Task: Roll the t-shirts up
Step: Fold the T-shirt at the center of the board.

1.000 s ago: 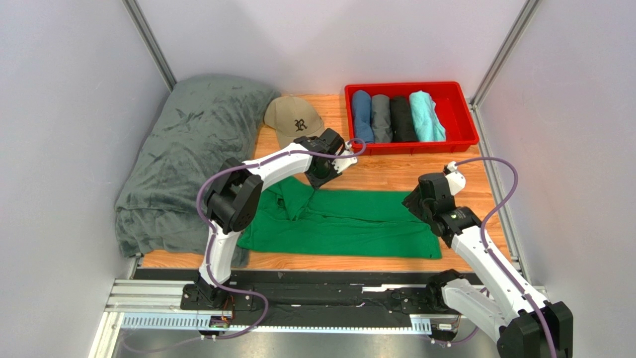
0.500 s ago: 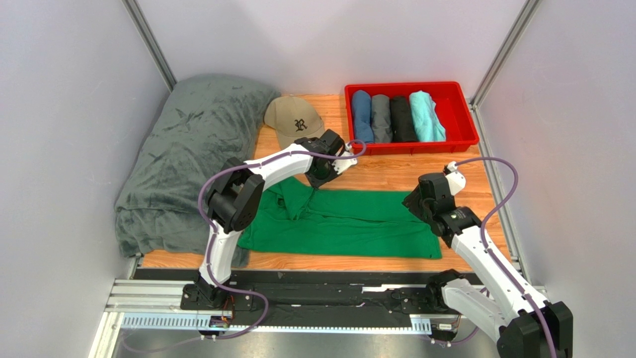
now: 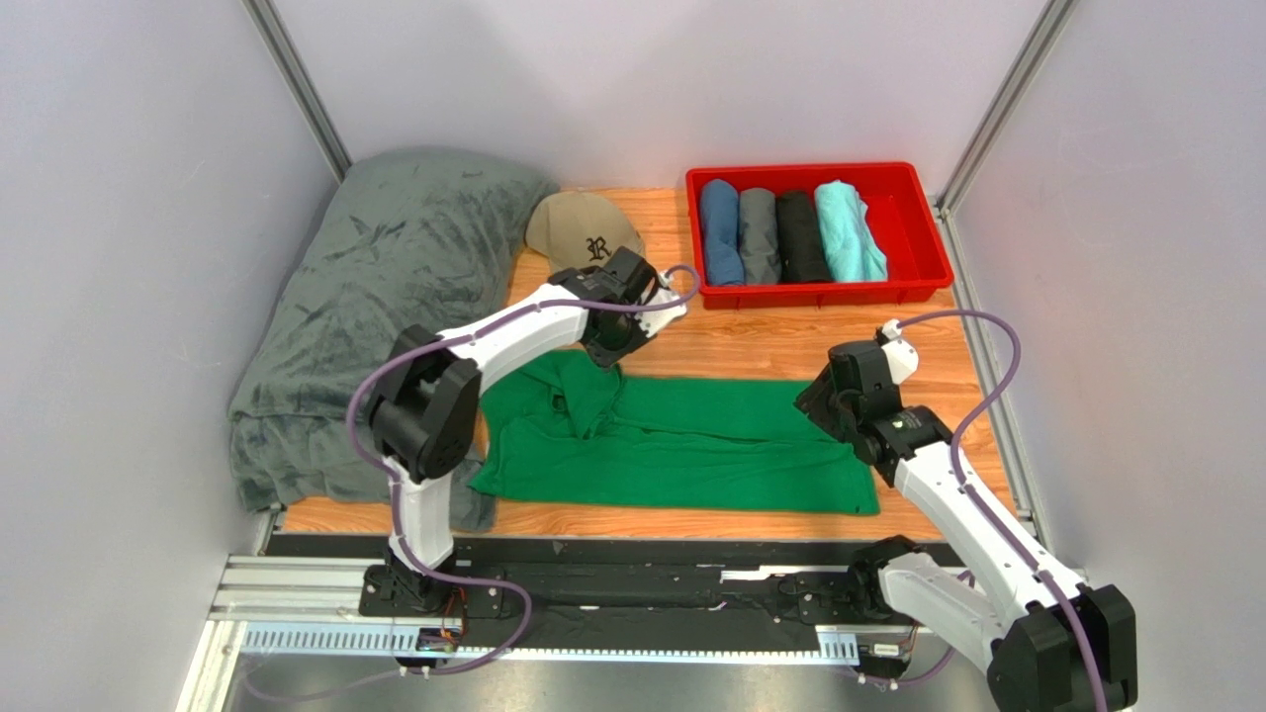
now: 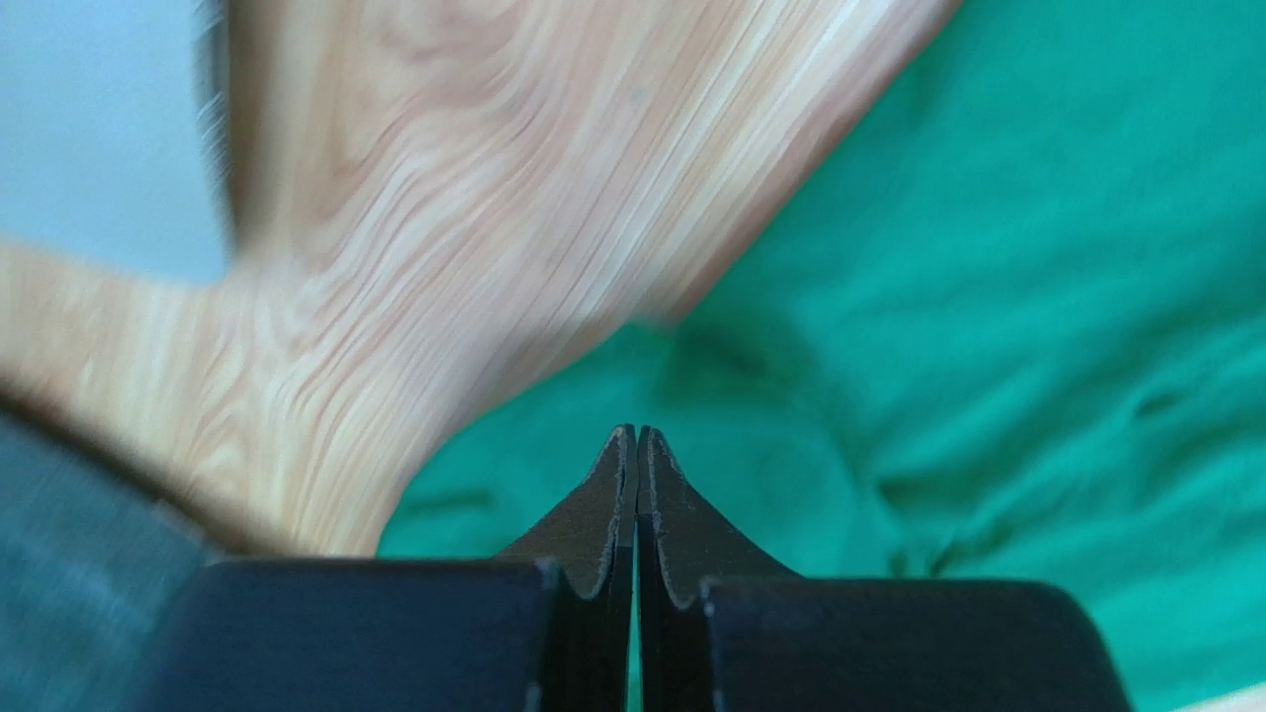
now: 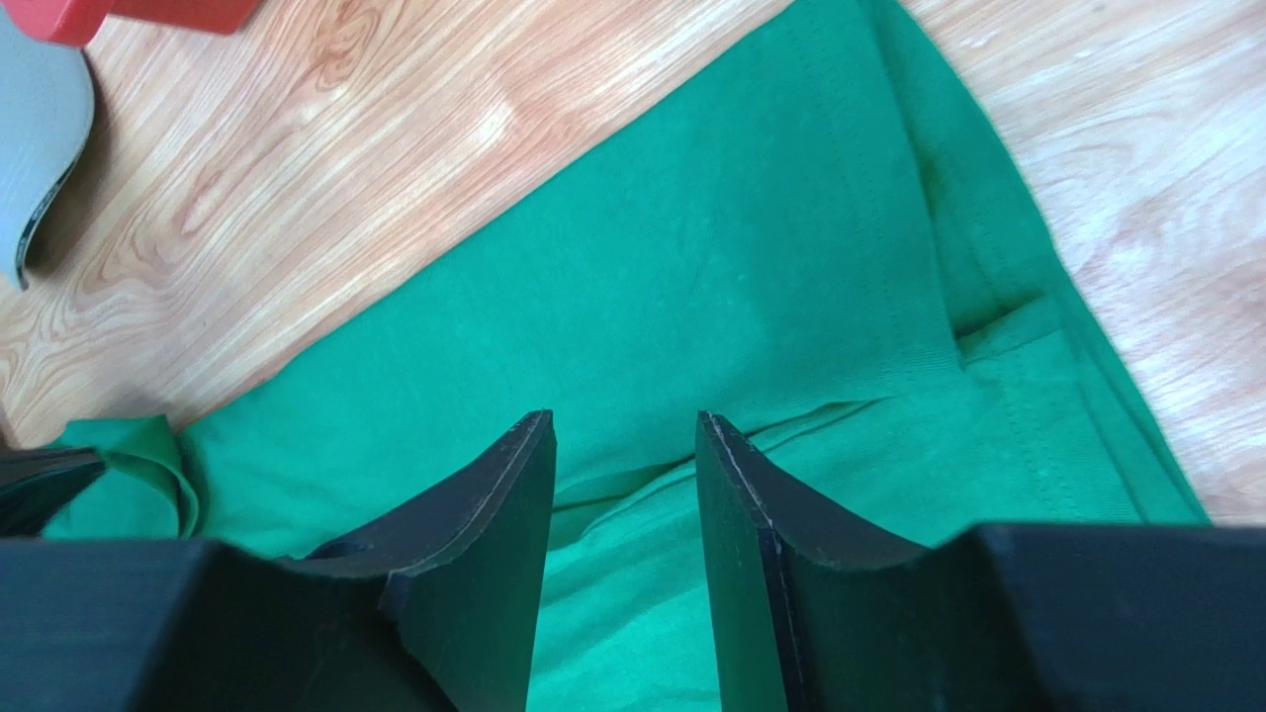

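green t-shirt (image 5: 743,252) lies under right claw (image 5: 624,423)

A dark letter R stands on the front of the tan cap (image 3: 572,223).

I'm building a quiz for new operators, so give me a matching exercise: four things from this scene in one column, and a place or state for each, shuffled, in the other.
1 green t-shirt
2 tan cap
3 red tray
4 left gripper

A shut
B holds four rolled shirts
C folded into a long strip
D beside the grey blanket

Pairs: 1-C, 2-D, 3-B, 4-A.
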Tool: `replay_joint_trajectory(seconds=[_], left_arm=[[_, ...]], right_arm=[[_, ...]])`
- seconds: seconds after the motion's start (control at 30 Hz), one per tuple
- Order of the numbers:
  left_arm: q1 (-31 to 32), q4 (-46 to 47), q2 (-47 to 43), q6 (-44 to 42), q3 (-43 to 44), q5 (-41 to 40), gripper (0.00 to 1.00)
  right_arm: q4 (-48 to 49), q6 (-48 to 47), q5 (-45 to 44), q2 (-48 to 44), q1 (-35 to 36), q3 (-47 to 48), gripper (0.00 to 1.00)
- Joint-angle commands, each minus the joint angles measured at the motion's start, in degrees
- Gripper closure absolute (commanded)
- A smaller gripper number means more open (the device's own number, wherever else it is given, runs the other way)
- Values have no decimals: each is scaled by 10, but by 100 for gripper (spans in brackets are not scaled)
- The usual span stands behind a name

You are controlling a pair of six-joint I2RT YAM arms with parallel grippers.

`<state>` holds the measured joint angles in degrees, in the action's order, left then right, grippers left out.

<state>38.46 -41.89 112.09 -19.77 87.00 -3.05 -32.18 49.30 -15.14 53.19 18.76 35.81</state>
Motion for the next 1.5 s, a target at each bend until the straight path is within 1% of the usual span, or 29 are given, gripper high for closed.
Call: replay_joint_trajectory(seconds=[0.0, 0.07, 0.1, 0.27, 0.3, 0.37, 0.4, 0.43, 0.5, 0.57, 0.6, 0.7, 0.8, 1.0, 1.03, 1.1, 1.27, 1.4, 1.47], left_arm=[[-17, -6, -89, -15, -30, -6, 100], [-22, -11, -104, -19, -43, -8, 100], [-26, -16, -116, -25, -47, -10, 100], [-37, -18, -155, -37, -87, -2, 100], [-37, -20, -154, -33, -85, 3, 100], [-36, -37, -142, -25, -55, 27, 99], [-34, -50, -123, -14, -43, 40, 93], [-32, -52, -113, -12, -26, 45, 79], [-14, -52, -87, -9, -15, 47, 64], [6, -46, -71, -4, -7, 46, 57], [12, -40, -53, 4, -3, 45, 50], [20, -35, -12, 22, 21, 41, 45], [25, -30, 17, 31, 40, 48, 43], [30, 1, 43, 31, 37, 31, 41], [31, 5, 44, 30, 34, 9, 41], [30, 21, 46, 23, 24, -3, 41], [30, 38, 43, 15, 15, -23, 44], [30, 37, 46, 10, 19, -24, 53], [31, 32, 50, 9, 21, -20, 55]], right_arm=[[41, 8, 17, 11, 16, 28, 57], [52, 16, 19, 21, 26, 30, 57], [56, 19, 18, 25, 42, 33, 57], [84, 40, -2, 89, 96, 59, 57], [90, 45, -2, 97, 105, 63, 57], [95, 51, -2, 120, 109, 72, 58], [95, 51, -2, 122, 110, 75, 58], [93, 51, -5, 123, 110, 77, 58], [82, 52, -16, 110, 109, 76, 57], [64, 55, -33, 89, 110, 71, 56], [58, 54, -39, 81, 109, 68, 56], [40, 55, -53, 53, 109, 57, 56], [27, 56, -61, 29, 109, 44, 56], [24, 56, -79, 8, 109, 22, 55], [25, 56, -79, 10, 109, 21, 55], [26, 54, -80, 11, 108, 22, 55], [27, 50, -82, 15, 108, 22, 55], [29, 48, -82, 16, 109, 21, 55], [29, 46, -82, 15, 109, 20, 55]])
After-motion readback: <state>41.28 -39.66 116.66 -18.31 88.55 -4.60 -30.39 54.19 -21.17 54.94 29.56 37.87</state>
